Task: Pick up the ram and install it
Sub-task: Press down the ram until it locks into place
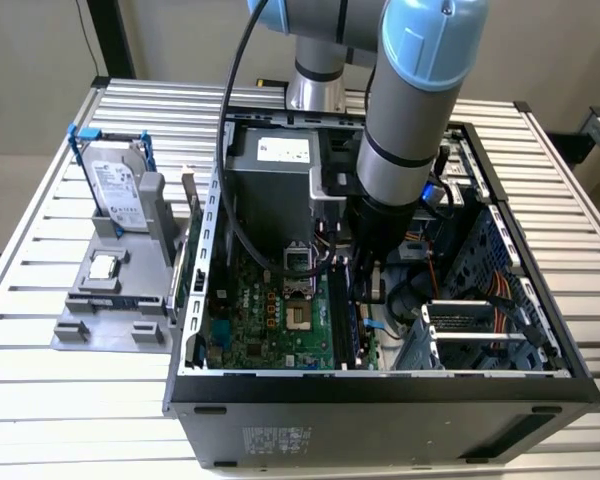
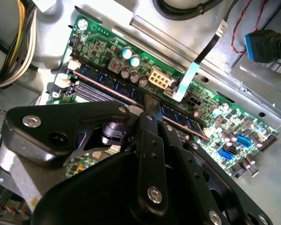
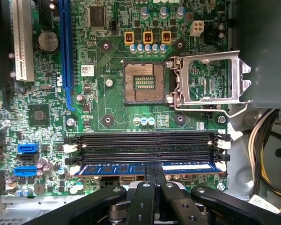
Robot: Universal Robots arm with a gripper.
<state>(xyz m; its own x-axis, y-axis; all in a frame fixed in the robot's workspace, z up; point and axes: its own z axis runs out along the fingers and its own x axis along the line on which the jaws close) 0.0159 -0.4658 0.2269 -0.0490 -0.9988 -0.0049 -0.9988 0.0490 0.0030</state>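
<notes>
The ram [image 3: 112, 168] is a dark blue stick standing on edge in the outermost of several memory slots [image 3: 145, 140] on the green motherboard [image 3: 107, 108]. In the second wrist view the ram [image 2: 110, 84] runs slantwise across the board. My gripper [image 3: 155, 171] is shut, and its two black fingertips rest together on the middle of the ram's upper edge. The same contact shows in the second wrist view, where the gripper [image 2: 152, 108] meets the stick. In the exterior view the arm reaches down into the open computer case [image 1: 380, 385], with the gripper [image 1: 365, 265] low over the board.
An open processor socket [image 3: 143, 83] with its raised metal frame [image 3: 210, 79] lies beside the slots. Cable bundles [image 3: 267, 150] and a grey power supply [image 1: 270, 170] crowd the case. Outside, a grey tray [image 1: 90, 320] holds a silver hard drive [image 1: 120, 195] and a processor chip [image 1: 104, 266].
</notes>
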